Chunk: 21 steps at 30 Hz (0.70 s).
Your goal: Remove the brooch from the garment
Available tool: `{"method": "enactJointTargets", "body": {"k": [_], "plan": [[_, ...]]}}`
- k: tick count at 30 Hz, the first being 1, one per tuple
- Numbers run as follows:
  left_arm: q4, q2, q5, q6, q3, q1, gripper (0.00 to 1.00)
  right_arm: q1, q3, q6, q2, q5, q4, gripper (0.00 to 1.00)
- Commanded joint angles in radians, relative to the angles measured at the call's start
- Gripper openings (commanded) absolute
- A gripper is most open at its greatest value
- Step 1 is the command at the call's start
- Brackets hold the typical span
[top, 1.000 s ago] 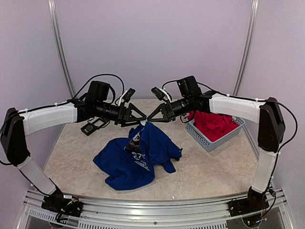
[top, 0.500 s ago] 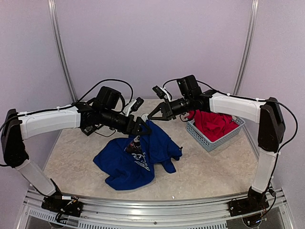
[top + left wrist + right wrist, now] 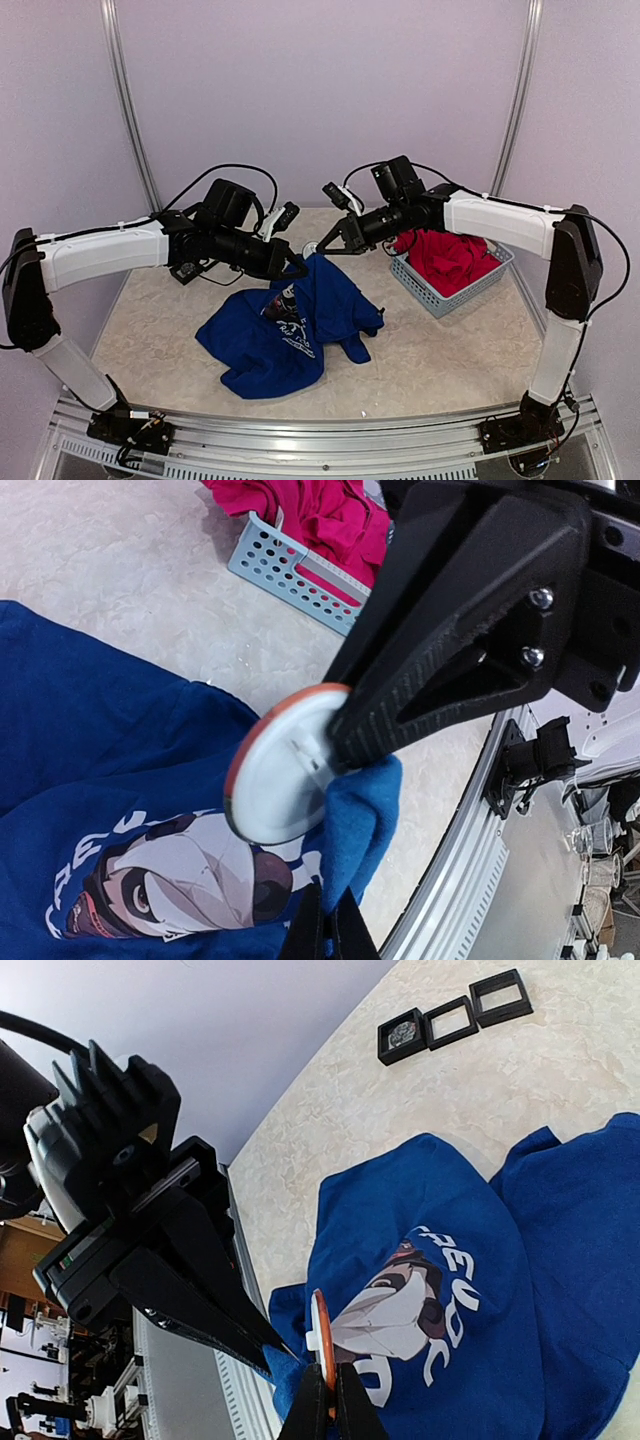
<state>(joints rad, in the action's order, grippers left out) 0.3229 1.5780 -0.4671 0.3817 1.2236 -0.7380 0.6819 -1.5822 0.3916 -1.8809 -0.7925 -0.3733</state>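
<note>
Brooch (image 3: 282, 776), a white disc with an orange rim, is clamped by its edge in the right claw (image 3: 322, 1392), raised above the bench (image 3: 450, 350). It touches a lifted fold of the royal-blue T-shirt (image 3: 300, 325), and the left claw (image 3: 322, 922) is pinched tight on that fold. Whether the brooch remains pinned cannot be told. Beside the shirt stands a pale-blue basket (image 3: 428, 294) holding a red garment (image 3: 450, 258).

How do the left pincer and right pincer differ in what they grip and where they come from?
The left pincer is shut on a fold of the blue T-shirt; the right pincer is shut on the round brooch. The left pincer reaches in from the left, the right pincer from the basket side. Both are closed, nearly tip to tip.
</note>
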Motion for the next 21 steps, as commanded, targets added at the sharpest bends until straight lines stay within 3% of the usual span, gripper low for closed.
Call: {"method": "enactJointTargets", "body": {"k": [1, 21], "plan": [[0.008, -0.002, 0.029, 0.022, 0.029, -0.005, 0.0, 0.026, -0.032, -0.1, 0.06, 0.092, -0.098, 0.0], [-0.009, -0.034, 0.062, 0.063, -0.006, 0.005, 0.0, 0.047, -0.021, -0.184, 0.077, 0.214, -0.202, 0.0]]}}
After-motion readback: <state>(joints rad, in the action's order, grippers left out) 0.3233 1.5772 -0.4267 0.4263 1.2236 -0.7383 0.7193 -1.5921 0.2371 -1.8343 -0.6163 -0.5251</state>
